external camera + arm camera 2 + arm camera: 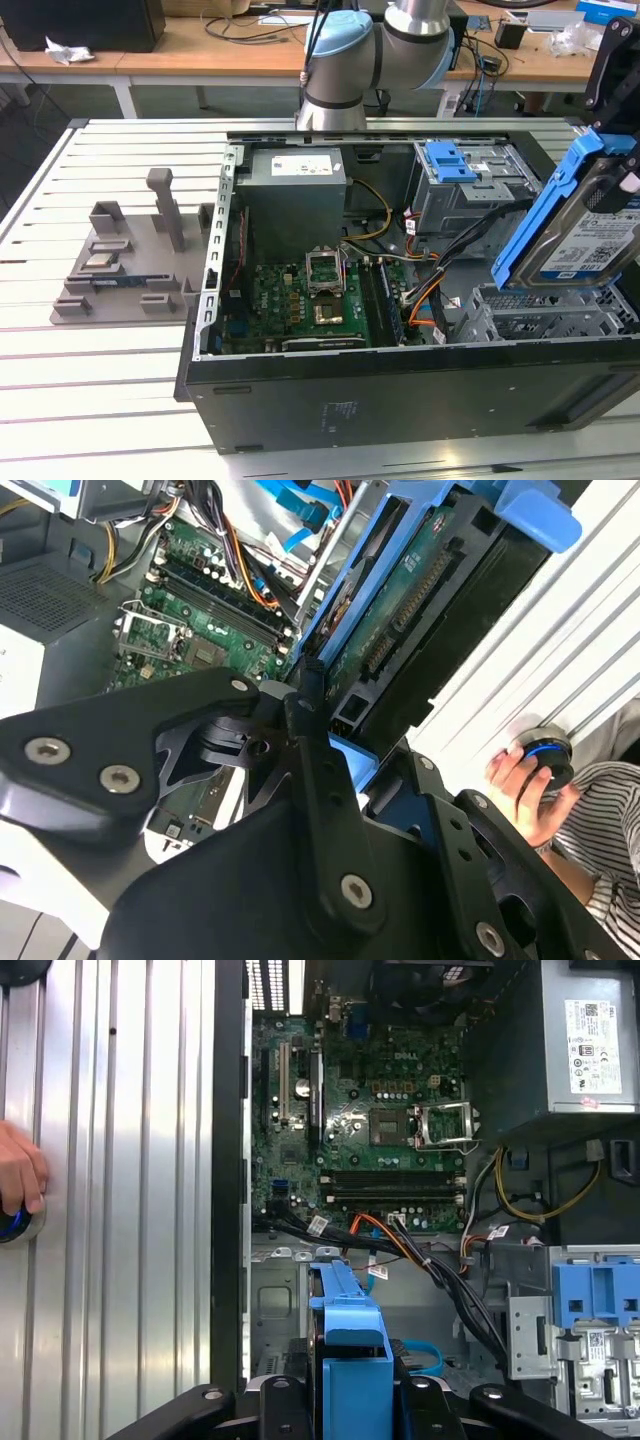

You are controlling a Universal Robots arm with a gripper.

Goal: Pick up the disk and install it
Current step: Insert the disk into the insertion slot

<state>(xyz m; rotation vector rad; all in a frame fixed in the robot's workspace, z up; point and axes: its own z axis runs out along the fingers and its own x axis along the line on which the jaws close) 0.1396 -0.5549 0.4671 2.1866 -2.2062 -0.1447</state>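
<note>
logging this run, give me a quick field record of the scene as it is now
gripper: shut on the disk
disk: held in the air, tilted, above the cage, not seated
cage: inside the case, at the exterior view's right
case: open, lying on the table
hand: on a round knob on the table beside the case
</note>
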